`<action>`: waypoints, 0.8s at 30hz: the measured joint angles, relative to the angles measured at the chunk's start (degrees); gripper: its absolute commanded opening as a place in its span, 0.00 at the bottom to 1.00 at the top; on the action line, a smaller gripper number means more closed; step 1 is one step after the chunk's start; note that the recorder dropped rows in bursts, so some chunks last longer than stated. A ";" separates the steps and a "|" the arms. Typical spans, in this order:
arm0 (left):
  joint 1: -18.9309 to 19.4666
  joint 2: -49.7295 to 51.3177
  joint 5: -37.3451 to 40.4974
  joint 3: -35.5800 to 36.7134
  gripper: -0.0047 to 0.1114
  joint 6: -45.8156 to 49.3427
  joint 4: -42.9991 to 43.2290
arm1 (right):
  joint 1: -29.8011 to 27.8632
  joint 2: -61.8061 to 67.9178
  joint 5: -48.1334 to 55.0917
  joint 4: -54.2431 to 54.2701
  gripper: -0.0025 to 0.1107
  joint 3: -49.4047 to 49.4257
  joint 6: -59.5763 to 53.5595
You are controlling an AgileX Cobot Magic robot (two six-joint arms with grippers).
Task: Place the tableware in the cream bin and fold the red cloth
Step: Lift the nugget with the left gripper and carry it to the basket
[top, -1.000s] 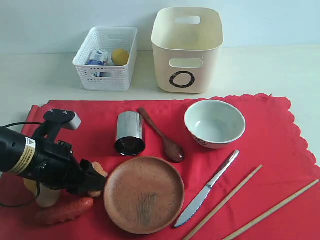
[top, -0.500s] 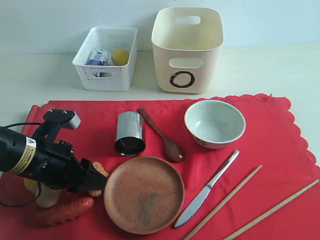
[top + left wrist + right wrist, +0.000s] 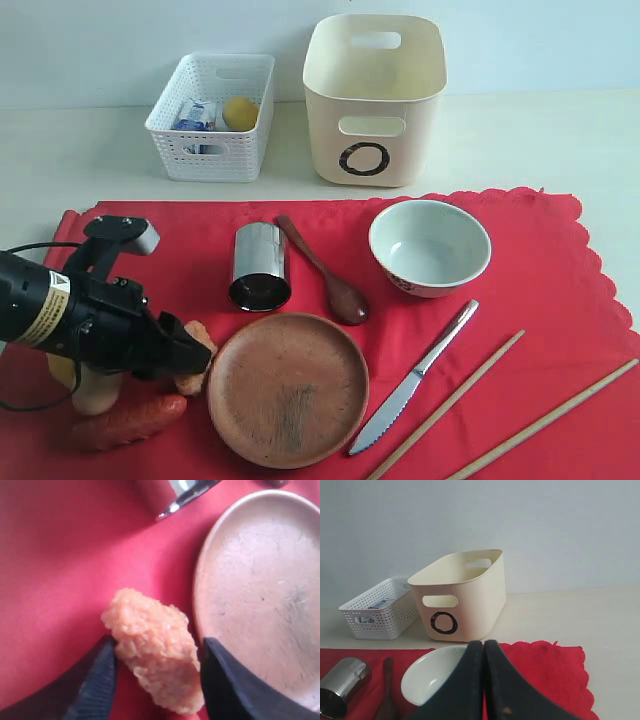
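On the red cloth (image 3: 540, 260) lie the steel cup (image 3: 260, 265), wooden spoon (image 3: 325, 275), pale bowl (image 3: 430, 247), brown plate (image 3: 288, 388), knife (image 3: 415, 378) and two chopsticks (image 3: 445, 405). The cream bin (image 3: 373, 100) stands behind the cloth. My left gripper (image 3: 190, 362) is low at the plate's left edge, its jaws closed on a fried nugget (image 3: 150, 645) that rests on the cloth; both fingers touch it. My right gripper (image 3: 484, 645) is shut on nothing, on the near side of the bowl (image 3: 430, 680), and is not in the exterior view.
A white lattice basket (image 3: 212, 115) at the back left holds a milk carton (image 3: 195, 113) and a lemon (image 3: 240, 112). A sausage (image 3: 130, 422) and a pale egg-like item (image 3: 95, 395) lie under the left arm, near the cloth's front left corner.
The left arm's jaws have narrowed around the nugget. Nothing else has moved.
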 measured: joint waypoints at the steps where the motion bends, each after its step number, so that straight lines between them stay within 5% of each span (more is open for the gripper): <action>1: 0.00 -0.68 0.00 -0.12 0.04 -0.09 0.10 | 0.00 0.00 0.00 0.00 0.02 0.00 0.00; 14: 0.00 -9.25 2.69 -7.83 0.04 -2.34 0.54 | 0.00 0.00 0.00 0.00 0.02 0.00 0.00; 24: 0.00 -9.76 19.01 -19.27 0.04 -2.70 -2.39 | 0.00 0.00 0.00 0.00 0.02 0.00 0.00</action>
